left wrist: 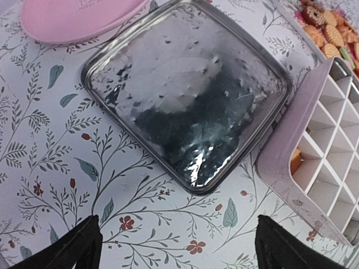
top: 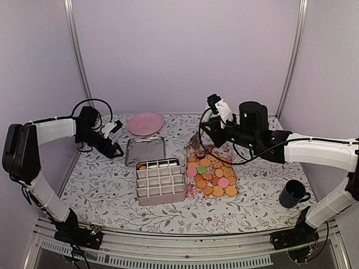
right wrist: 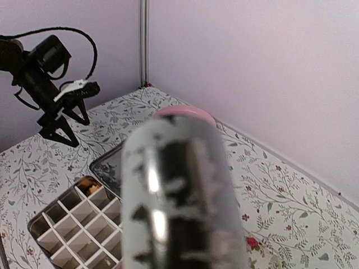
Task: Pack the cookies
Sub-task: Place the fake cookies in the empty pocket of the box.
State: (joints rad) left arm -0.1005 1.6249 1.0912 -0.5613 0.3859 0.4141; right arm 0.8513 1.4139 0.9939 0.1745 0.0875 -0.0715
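Glossy dimpled metal tray (left wrist: 185, 95), matt pink plastic grid box (left wrist: 289, 148).

A metal square tray (left wrist: 188, 95) lies tilted as a diamond on the flowered cloth (left wrist: 56, 151); a pink plate (left wrist: 73, 19) sits just beside its upper-left edge; a pink gridded box (left wrist: 286, 162) lies to the right, one orange cookie (left wrist: 295, 161) in a compartment; more cookies (left wrist: 328, 31) show top right; the left gripper (left wrist: 176, 249) has its jaws spread wide, one dark tip in each lower corner.

Nothing legible on my feeds.
In my left wrist view I see a faint mark on the pink plate (left wrist: 67, 19) at the top edge, too small and cropped to read; I make out no other letters, numbers or logos.
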